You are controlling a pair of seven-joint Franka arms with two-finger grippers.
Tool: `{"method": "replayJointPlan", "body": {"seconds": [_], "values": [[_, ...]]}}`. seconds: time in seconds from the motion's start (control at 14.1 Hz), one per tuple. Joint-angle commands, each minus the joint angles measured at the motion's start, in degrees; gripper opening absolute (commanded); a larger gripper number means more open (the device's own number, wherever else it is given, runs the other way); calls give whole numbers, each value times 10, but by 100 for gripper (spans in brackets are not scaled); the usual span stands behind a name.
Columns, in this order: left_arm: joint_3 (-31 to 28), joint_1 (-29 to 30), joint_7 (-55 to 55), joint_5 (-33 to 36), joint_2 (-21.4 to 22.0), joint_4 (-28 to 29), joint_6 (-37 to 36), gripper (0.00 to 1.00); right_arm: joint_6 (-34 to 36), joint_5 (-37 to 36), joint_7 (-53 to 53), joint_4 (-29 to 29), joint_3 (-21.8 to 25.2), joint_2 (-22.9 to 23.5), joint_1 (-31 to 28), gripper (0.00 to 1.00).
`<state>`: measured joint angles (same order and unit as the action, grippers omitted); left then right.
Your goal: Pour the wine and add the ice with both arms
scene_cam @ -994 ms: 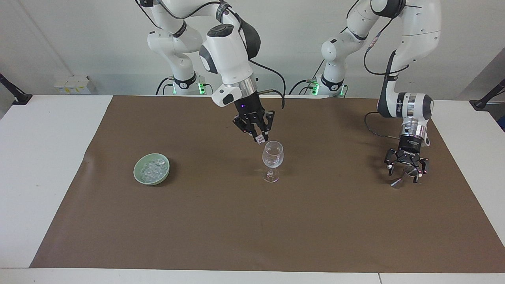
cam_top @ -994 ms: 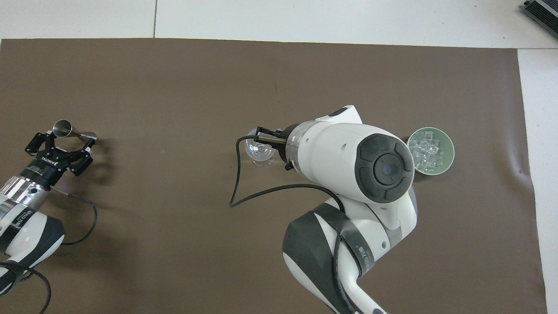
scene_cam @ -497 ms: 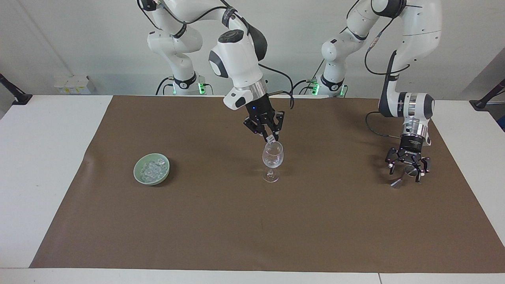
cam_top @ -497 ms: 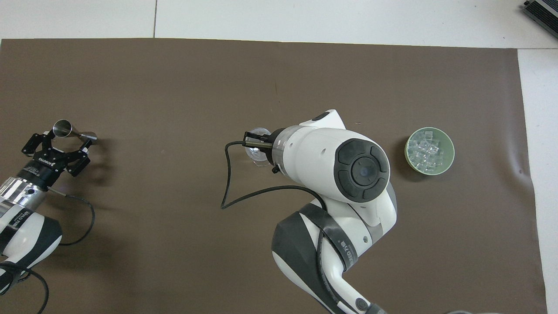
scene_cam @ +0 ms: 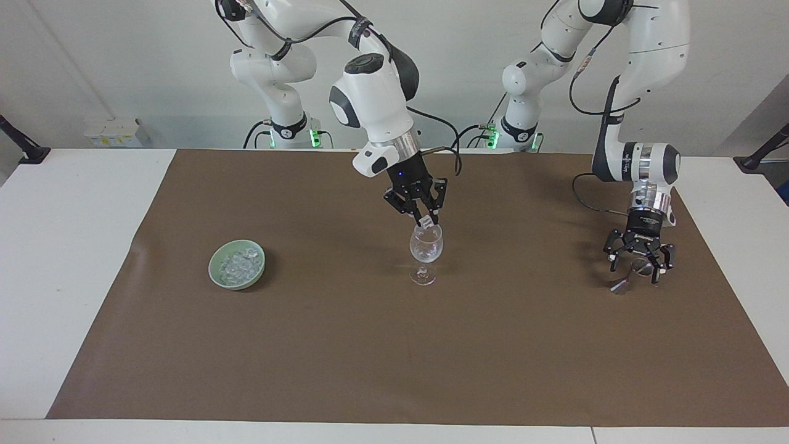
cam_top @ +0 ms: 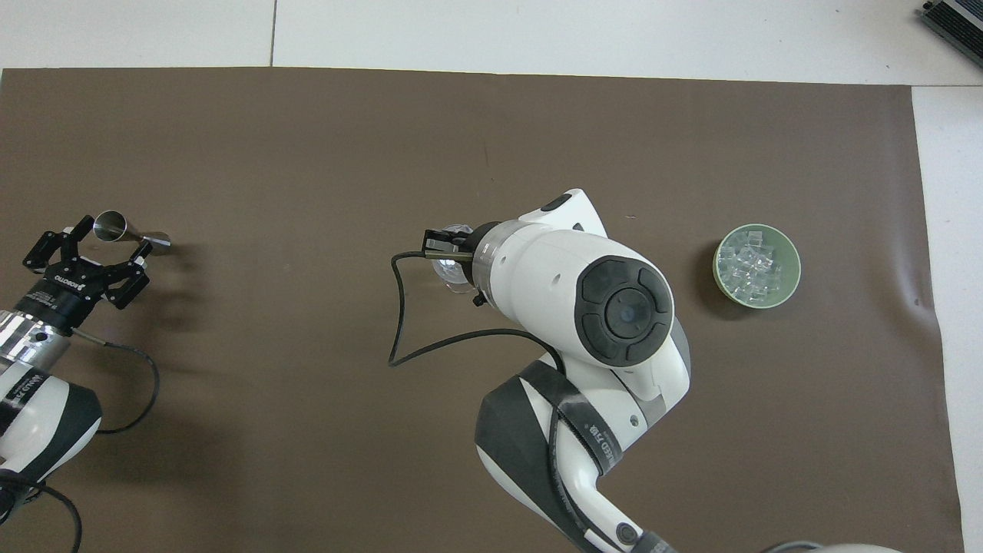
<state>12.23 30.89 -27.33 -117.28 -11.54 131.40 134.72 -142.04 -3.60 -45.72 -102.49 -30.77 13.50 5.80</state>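
Since a second ago the right gripper (scene_cam: pixel 426 220) has swung from just off the wine glass (scene_cam: pixel 426 245) toward the right arm's end to directly over its rim; the left gripper (scene_cam: pixel 638 267) has barely shifted.

Facing view, left to right:

- Pale green bowl (scene_cam: pixel 237 265) sits on the brown mat (scene_cam: pixel 394 345) toward the right arm's end, well apart from the glass. Ice (scene_cam: pixel 239 264) is piled inside it.
- Right arm (scene_cam: pixel 376 105) reaches in over the mat's middle. Its fingertips are pinched together on a single ice cube (scene_cam: pixel 425 221), held right above the mouth of the glass, not yet inside.
- Wine glass stands upright mid-mat, clear. Overhead, the arm's wrist hides most of it; only an edge of the glass (cam_top: pixel 455 269) shows.
- Left arm (scene_cam: pixel 635 166) hangs over the left arm's end of the mat. Its fingers are spread wide, tips raised either side of a small steel jigger (scene_cam: pixel 630 274) standing on the mat. Can't tell if any fingertip touches it; nothing is clamped.

Overhead, the jigger (cam_top: pixel 123 229) stands with its open mouth up beside the left gripper (cam_top: pixel 84 250), fingers either side.
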Motion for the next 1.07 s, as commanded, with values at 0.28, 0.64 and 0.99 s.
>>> {"method": "replayJointPlan", "body": {"seconds": [0.28, 0.64, 0.99], "values": [[0, -23, -41, 6, 58, 27, 42, 100, -33, -29, -11, 4, -3, 24, 7, 0], [1, -50, -58, 7, 87, 24, 83, 100, -28, -38, -11, 5, -3, 24, 8, 0], [3, -91, -61, 92, 114, -2, 134, 100, -28, -62, -12, 5, -3, 24, 6, 10]]}}
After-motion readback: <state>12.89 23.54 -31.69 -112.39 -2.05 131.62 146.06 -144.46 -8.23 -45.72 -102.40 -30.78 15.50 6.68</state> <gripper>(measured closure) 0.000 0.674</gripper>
